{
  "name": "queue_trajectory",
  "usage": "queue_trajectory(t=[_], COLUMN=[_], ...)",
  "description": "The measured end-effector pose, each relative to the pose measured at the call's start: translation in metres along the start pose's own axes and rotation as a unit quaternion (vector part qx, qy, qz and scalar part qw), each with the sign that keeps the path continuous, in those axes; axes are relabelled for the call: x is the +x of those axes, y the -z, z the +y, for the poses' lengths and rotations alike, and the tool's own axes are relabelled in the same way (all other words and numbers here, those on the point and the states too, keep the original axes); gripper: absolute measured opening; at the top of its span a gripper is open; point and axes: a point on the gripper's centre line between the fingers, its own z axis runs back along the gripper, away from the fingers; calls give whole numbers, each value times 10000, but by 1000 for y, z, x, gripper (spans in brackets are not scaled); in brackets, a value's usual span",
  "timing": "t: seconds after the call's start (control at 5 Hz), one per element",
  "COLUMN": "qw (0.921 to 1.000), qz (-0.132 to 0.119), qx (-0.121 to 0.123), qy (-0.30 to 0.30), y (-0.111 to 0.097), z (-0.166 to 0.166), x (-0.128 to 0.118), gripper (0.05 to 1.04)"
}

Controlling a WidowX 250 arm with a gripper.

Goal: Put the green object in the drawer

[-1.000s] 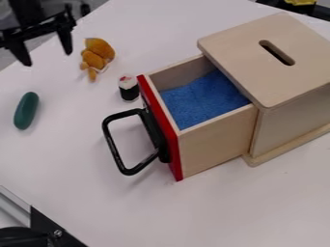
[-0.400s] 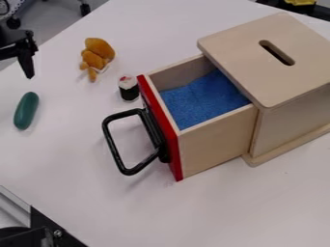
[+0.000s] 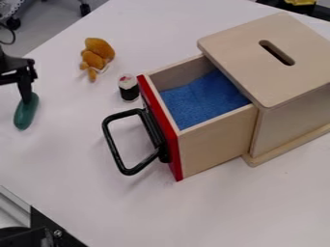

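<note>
Currently, in the camera view, the black gripper point(image 3: 18, 73) hangs at the left edge, partly cut off by it, over the pale surface point(image 3: 193, 207). Its fingers point(image 3: 26, 91) stand apart, and the tip of one overlaps the upper end of the green object point(image 3: 24, 116); whether they touch, I cannot tell. The green object is smooth and long, lying on the surface near the left edge, outside the drawer point(image 3: 216, 147). To its upper right lies a fuzzy orange-brown toy point(image 3: 99, 49), and farther right a small black-and-white cylinder point(image 3: 128, 89) stands upright near the drawer's red front point(image 3: 161, 130). The drawer is pulled out from a light wooden box point(image 3: 290, 120), with blue material point(image 3: 203, 99) covering its bottom and a black loop handle point(image 3: 126, 170) sticking out from the front. The box's flat top point(image 3: 238, 46) has a long rounded slot point(image 3: 277, 52) in it. A metal rail point(image 3: 14, 205) crosses the lower left corner beside black parts point(image 3: 26, 236). Beyond the surface, a yellow thing point(image 3: 300, 2) shows at the top right, and a dark caster point(image 3: 85, 8) stands on the grey floor point(image 3: 58, 19) at upper left.
</note>
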Motion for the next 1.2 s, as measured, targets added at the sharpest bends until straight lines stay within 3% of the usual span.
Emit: queue_trajectory(t=[0.4,0.6,1.0,1.2], qw=[9994,9991,9987,9985], qz=[211,231,241,267], qx=[-262,-356,-416,-433], qy=[-18,-54,-145,-189], y=[21,21,21,21], z=[-6,-8,-6,-5], x=[2,4,4,3], gripper=[999,949,421,411])
